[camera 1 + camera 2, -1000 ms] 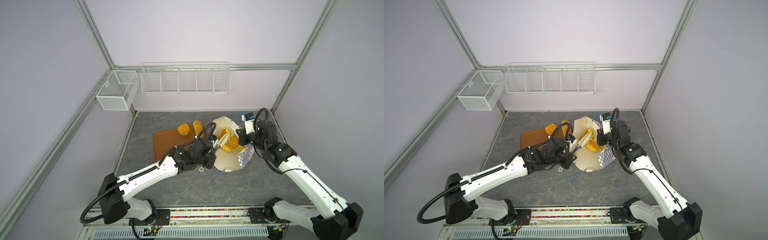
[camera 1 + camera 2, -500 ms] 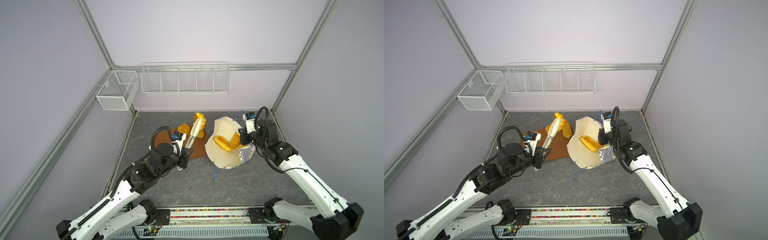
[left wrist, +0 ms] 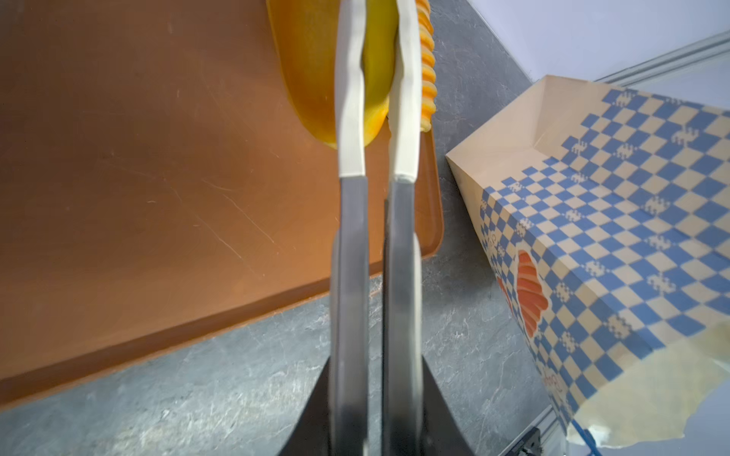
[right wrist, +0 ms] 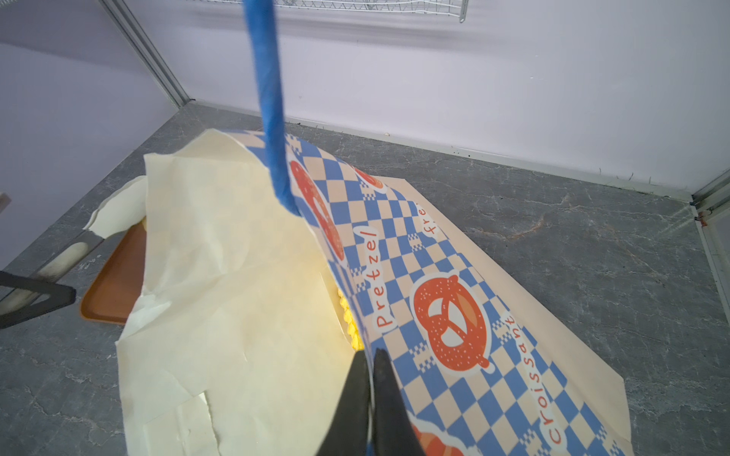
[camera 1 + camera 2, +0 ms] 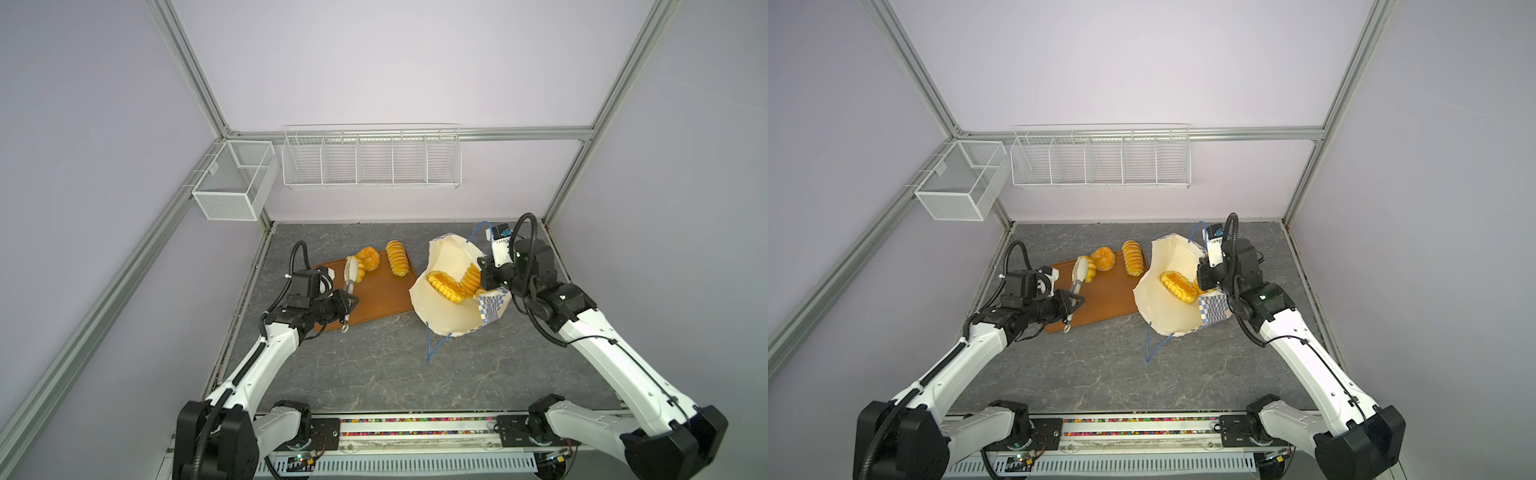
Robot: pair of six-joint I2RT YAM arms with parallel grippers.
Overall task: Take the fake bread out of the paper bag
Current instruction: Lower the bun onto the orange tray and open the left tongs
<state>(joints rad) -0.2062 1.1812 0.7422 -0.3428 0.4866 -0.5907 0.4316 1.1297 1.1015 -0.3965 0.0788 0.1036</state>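
Grey marbled tabletop [image 5: 374, 374], lilac walls: bread partly unbagged.
The left gripper [image 5: 346, 306] is closed on white-tipped metal tongs [image 5: 351, 270], whose tips pinch a golden-yellow toy pastry [image 5: 359, 273] over the flat brown tray [image 5: 374, 299], beside a round bun [image 5: 369, 258] and a ridged loaf [image 5: 397, 258]. Three more yellow pastries [image 5: 446, 286] lie inside the cream, blue-checkered paper bag [image 5: 440, 316], its rim pinched by the right gripper [image 4: 370, 357].

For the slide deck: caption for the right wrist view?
Right gripper pinching the paper bag edge, fake bread visible inside.
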